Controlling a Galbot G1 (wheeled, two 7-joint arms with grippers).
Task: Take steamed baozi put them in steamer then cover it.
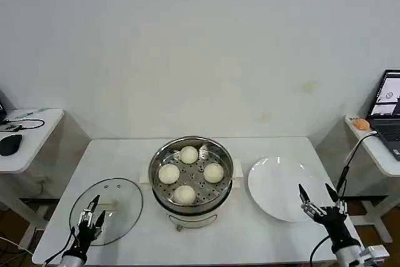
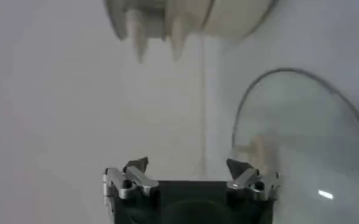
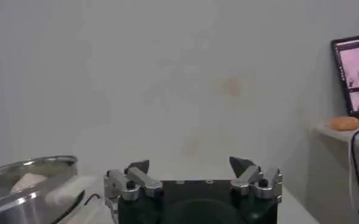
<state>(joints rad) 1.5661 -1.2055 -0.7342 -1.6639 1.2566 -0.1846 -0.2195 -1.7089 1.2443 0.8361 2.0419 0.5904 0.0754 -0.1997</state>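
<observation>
Head view: we record four steamed baozi (image 1: 185, 181) seated in the steamer (image 1: 190, 182) at the table (image 1: 262, 236) centre. Left gripper (image 1: 92, 214) hovers over the cover (image 1: 106, 210), fingers spread, gripping nothing; the lid lies flat on the table just beneath its fingers. Right gripper (image 1: 319, 199) stands parted and empty beside the white plate (image 1: 284, 187).

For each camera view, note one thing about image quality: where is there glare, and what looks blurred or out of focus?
Head view: evenly lit and sharp; a small bright glint sits on the cover near the left gripper, and the steamer rim shines. Left wrist view: the cover and steamer base look soft and hazy, with one glare spot on the glass. Right wrist view: the steamer edge is blurred; the right gripper is crisp.
</observation>
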